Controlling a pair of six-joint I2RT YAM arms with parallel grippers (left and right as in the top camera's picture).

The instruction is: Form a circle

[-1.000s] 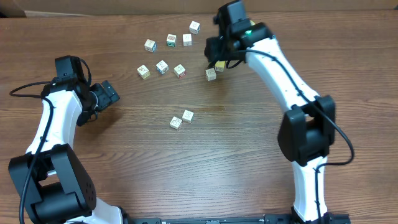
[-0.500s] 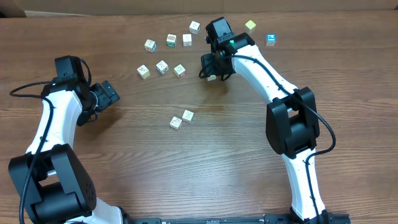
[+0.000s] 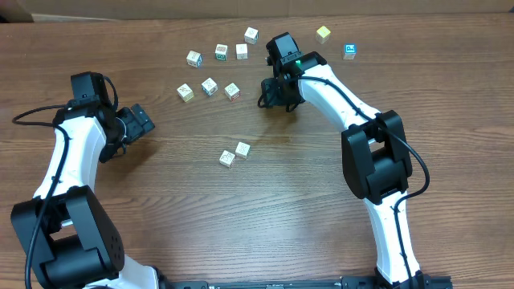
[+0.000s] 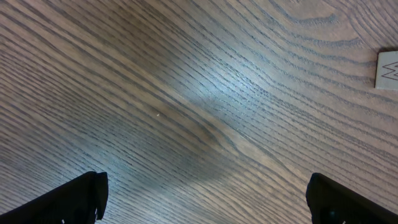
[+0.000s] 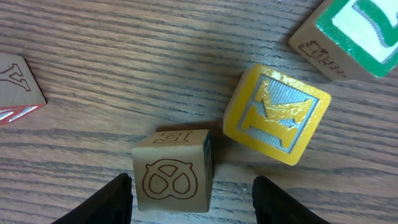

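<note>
The circle (image 5: 277,115) is so far only a tight cluster at the right gripper (image 5: 202,199). A tan cube (image 5: 173,177) is straddled by the parted, unclosed jaws, a yellow cube (image 5: 292,134) lies just ahead of them, and a green-faced cube (image 5: 351,28) lies further ahead. Nothing is gripped. One finger is seen just beside the tan cube, though contact cannot be told. The left gripper (image 4: 202,199) is held wide open over bare wood, well apart from the cluster.

The cubes are judged light, rigid and quick to slide or tip on the smooth table (image 3: 305,201). Each is best taken squarely by two opposite side faces, low down. A skewed pinch would likely twist the cube or nudge its yellow neighbour.

Loose cubes (image 3: 210,86) are scattered to the right gripper's left, and two more lie beyond it to its right, near the table's far edge. Open room is found behind it, toward its own base.
</note>
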